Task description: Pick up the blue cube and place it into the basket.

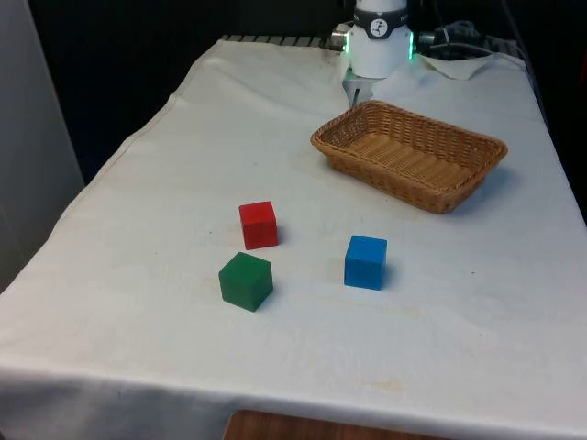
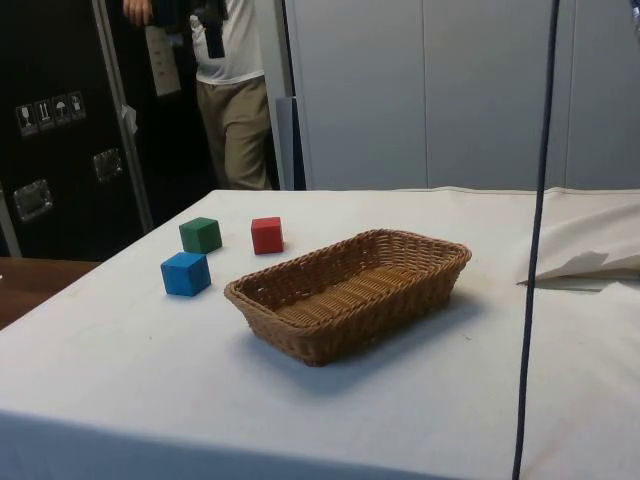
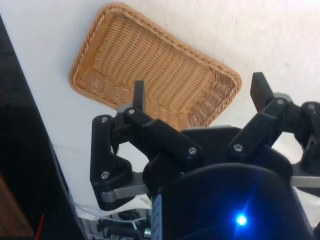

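Person (image 2: 225, 80) cut off above chest

Jaws spread wide above the empty basket (image 3: 150, 65)

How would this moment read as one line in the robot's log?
claw: open, above woven wicker basket | blue wooden cube: on cloth, untouched | basket: empty

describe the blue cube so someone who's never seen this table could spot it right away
Start at the wicker basket lying empty on the white cloth. On the side of it away from the robot sit three small cubes, apart from one another. The blue cube is the one toward the front view's right, alone, while the red cube and green cube sit closer together.
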`<state>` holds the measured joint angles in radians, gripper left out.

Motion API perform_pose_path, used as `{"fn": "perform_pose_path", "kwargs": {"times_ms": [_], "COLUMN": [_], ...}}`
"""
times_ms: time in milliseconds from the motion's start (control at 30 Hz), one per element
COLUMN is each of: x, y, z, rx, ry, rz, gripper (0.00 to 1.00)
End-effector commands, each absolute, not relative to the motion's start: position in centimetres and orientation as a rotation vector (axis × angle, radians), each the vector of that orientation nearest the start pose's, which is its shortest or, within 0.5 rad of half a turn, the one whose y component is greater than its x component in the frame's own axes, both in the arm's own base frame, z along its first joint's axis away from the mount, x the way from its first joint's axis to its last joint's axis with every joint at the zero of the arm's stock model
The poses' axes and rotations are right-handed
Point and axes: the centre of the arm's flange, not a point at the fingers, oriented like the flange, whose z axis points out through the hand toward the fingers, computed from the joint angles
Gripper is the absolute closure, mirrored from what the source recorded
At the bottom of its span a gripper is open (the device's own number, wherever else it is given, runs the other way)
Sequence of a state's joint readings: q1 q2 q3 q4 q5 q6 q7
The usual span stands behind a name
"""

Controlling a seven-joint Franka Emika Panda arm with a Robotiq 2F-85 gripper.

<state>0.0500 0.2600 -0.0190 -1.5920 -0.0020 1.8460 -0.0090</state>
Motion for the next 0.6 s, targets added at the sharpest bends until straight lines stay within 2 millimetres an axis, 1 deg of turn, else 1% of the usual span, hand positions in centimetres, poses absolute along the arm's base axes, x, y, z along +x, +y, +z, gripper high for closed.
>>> {"fn": "perform_pose_path", "kwargs": {"times_ms": [0, 67, 300, 567], "x": [64.0, 64.5, 64.8, 65.9], "y": [2.1, 2.4, 2.5, 3.0], "z": [48.2, 48.0, 47.6, 46.1], "rx": [-3.148, -3.148, -3.147, -3.147], "ry": [-0.065, -0.065, -0.076, -0.062], "rz": [0.009, 0.025, 0.017, 0.004], "gripper": [0.0, 0.0, 0.0, 0.0]}}
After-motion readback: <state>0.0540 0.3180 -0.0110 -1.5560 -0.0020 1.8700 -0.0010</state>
